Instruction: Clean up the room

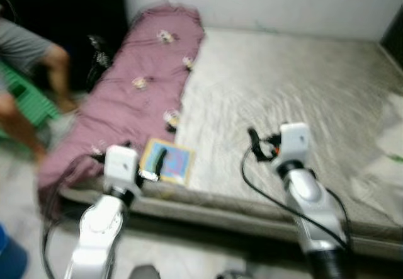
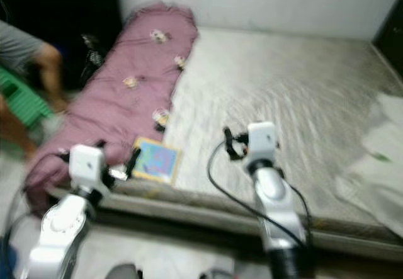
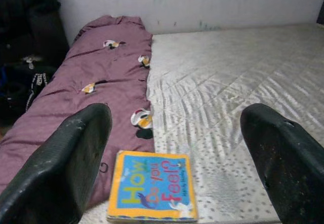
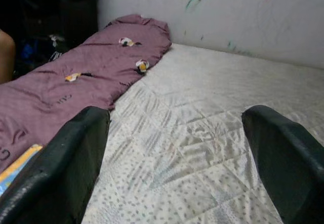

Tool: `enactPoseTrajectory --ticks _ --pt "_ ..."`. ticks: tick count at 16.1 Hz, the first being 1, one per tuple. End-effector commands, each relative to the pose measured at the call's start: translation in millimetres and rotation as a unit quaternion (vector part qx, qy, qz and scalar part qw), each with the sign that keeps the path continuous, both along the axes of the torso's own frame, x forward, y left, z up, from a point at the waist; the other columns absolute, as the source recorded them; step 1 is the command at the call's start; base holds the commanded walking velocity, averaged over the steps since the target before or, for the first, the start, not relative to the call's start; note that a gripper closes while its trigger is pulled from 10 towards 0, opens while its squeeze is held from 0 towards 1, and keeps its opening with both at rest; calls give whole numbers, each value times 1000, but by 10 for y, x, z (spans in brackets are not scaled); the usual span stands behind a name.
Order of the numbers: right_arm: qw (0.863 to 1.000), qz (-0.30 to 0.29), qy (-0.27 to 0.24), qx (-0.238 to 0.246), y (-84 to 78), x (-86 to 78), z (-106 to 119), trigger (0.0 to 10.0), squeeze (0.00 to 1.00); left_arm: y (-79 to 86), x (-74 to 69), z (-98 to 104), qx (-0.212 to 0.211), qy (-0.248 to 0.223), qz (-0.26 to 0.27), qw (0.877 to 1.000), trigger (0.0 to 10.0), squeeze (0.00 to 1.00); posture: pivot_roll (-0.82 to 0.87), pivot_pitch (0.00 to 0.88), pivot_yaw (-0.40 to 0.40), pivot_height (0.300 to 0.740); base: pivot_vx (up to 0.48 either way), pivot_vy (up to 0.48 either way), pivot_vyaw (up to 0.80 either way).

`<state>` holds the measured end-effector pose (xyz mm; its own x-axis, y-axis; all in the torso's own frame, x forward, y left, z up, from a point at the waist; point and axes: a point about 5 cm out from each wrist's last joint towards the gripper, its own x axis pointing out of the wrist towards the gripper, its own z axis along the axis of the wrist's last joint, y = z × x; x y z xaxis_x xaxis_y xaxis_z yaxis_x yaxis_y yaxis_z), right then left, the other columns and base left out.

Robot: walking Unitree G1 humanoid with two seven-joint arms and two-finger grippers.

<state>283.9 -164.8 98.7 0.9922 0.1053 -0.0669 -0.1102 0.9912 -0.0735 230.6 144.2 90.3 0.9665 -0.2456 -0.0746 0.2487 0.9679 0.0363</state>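
While the head views were blurred, the wrist views were sharp enough to read the scene. Nearest, the left gripper (image 3: 172, 158) hovered with its fingers spread wide and nothing between them, aimed at the book (image 3: 152, 186) lying flat by the near edge of the mattress (image 1: 302, 96), just beside the purple blanket (image 1: 132, 96). The right gripper (image 4: 177, 158) was likewise spread and empty over bare mattress, apart from the book. Farther off, the blanket ran bunched along the mattress's left side to the wall (image 4: 228, 11); a person (image 1: 25, 71) sat at the far left. Tidying looked barely begun: the book was not yet picked up and the blanket lay unfolded.
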Motion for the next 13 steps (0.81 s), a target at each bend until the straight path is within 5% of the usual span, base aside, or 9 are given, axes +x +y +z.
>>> enactPoseTrajectory --ticks 1,8,13 --pt "1000 1 -6 1 22 30 29 10000 0 36 15 55 5 -12 1 1000 10000 0 7 0 -29 740 251 0 0" --pt "1000 0 -9 -1 4 53 37 10000 0 17 39 58 1 -15 -6 1000 10000 0 3 0 -32 740 347 0 0" --pt "1000 -13 5 6 -41 25 -14 10000 0 35 38 44 13 -9 11 1000 10000 0 5 0 -33 740 0 0 0"
